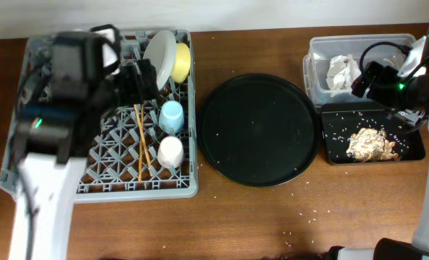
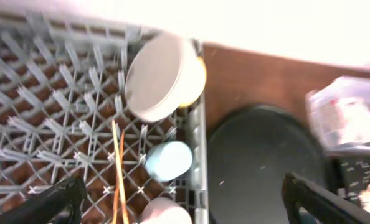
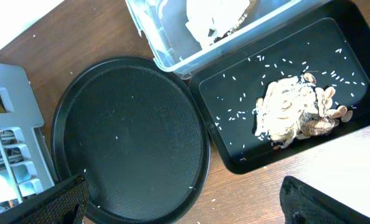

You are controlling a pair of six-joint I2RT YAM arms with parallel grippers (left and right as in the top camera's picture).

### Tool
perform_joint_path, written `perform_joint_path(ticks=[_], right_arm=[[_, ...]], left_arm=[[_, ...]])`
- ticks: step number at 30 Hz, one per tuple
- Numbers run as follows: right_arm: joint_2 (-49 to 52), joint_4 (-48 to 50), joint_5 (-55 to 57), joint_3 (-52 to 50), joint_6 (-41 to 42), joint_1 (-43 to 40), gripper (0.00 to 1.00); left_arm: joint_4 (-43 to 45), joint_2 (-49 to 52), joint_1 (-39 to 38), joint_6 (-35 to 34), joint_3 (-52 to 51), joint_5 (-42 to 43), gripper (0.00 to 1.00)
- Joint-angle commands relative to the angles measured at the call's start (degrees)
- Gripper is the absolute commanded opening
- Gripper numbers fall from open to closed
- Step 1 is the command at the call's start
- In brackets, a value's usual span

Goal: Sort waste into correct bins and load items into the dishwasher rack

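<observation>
In the dishwasher rack [image 1: 128,191], left of frame: chopsticks [image 1: 141,141] flat on the lattice, long axis top-to-bottom; plate [image 1: 160,52] and yellow bowl [image 1: 181,61] on edge at upper right; blue cup [image 1: 171,115], pink cup [image 1: 170,150] below. In the clear tub [image 1: 312,72] — napkin [image 1: 342,70]. In the black tray [image 1: 337,133] — food scraps [image 1: 372,143]. Left gripper [image 2: 185,205] spread wide; right gripper [image 3: 185,199] likewise.

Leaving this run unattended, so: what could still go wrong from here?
1. The chopsticks lie flat on the rack's open lattice; being thin, they may slip through a gap if jostled.
2. The plate stands on edge beside the yellow bowl at the rack's corner, with the open left end effector above the rack; a bump might topple them.
3. Loose grains dot the round black tray and table, so some waste may stay unsorted.
</observation>
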Motion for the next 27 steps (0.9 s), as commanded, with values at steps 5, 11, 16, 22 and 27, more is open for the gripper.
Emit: perform_joint_path(ticks=[5,11,16,22,27], right_arm=[[-3.1,0.0,0.5,0.3,0.4,1.8,0.98],[-25.0,10.8,18.0,-11.1,-5.5,20.6,0.99],[-51.2,43.0,15.5,-50.6,-9.2,20.6,0.98],[-73.1,64.3,6.7,-80.3,-9.2,18.0,0.98],[-83.2,75.1,4.7,-94.7,-8.5,18.0,0.98]], left_arm=[[-0.3,-3.8,0.1,0.5,0.0,1.4,0.99],[-0.3,-3.8,0.1,0.5,0.0,1.4,0.99],[-0.3,-3.8,0.1,0.5,0.0,1.4,0.99],[-0.3,-3.8,0.1,0.5,0.0,1.4,0.99],[-0.3,-3.8,0.1,0.5,0.0,1.4,0.99]])
